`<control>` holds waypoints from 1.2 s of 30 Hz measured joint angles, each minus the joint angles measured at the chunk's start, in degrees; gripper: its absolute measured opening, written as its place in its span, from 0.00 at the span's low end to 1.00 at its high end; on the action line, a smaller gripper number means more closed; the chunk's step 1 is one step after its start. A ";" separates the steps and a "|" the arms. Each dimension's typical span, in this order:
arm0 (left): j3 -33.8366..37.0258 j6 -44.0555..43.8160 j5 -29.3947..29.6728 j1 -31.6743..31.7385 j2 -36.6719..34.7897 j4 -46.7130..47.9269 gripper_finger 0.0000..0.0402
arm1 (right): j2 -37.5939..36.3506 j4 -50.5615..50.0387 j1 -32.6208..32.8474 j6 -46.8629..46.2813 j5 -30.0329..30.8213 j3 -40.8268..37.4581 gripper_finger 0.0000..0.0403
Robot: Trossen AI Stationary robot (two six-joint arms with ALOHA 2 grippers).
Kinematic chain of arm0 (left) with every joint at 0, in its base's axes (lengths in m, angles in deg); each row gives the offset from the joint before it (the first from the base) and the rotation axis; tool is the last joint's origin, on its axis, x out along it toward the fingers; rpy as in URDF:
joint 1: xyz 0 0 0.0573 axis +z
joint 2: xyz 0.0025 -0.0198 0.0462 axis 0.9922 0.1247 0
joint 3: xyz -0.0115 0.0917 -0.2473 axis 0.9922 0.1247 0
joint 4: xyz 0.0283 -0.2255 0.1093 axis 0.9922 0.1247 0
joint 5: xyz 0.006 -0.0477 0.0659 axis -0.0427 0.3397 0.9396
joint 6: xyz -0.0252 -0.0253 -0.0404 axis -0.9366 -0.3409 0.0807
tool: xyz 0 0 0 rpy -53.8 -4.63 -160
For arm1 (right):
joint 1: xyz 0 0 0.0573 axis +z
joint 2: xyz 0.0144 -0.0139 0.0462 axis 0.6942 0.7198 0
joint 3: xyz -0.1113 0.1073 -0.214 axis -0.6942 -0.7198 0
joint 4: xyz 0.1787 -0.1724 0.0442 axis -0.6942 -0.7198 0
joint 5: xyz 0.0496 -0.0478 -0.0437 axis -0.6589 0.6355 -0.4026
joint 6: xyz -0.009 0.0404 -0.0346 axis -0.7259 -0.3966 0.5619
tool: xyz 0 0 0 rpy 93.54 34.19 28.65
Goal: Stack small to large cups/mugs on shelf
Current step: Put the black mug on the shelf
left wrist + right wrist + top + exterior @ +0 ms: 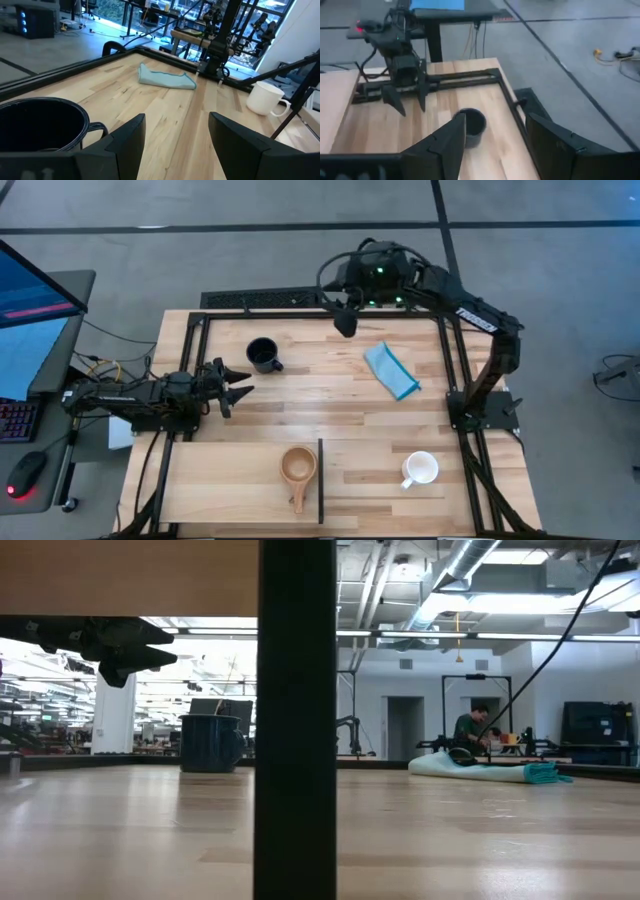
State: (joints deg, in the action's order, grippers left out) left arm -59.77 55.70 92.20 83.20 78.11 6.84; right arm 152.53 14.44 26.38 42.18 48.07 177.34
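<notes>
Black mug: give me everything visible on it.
The black mug looks matte, dark all over, and stands upright with its mouth open upward. Its handle points toward the light-blue cloth. It sits alone on the butcher-block tabletop, not on the shelf, and nothing touches it. The open left end effector is just beside it.

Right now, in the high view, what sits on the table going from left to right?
Left claw → black mug → wooden cup on the shelf → right claw → blue cloth → white mug.
</notes>
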 joint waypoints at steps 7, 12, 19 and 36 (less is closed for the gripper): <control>0.00 0.17 1.40 0.00 0.01 0.02 0.52 | -5.15 7.66 -2.13 -2.16 -1.01 -15.73 0.57; 0.01 0.24 3.70 0.00 0.00 0.05 0.52 | -14.36 16.33 -2.19 -5.35 -1.90 -28.77 0.57; 0.02 0.30 6.93 -0.02 0.01 0.09 0.52 | -27.56 18.84 -0.73 -9.89 0.09 -41.76 0.57; 0.02 2.81 10.80 0.00 0.00 0.04 0.52 | -51.25 33.15 5.85 -16.64 8.71 -69.82 0.57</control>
State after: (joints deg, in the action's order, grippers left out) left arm -59.75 58.51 103.00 83.20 78.11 6.88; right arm 101.28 47.59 32.23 25.54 56.77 107.52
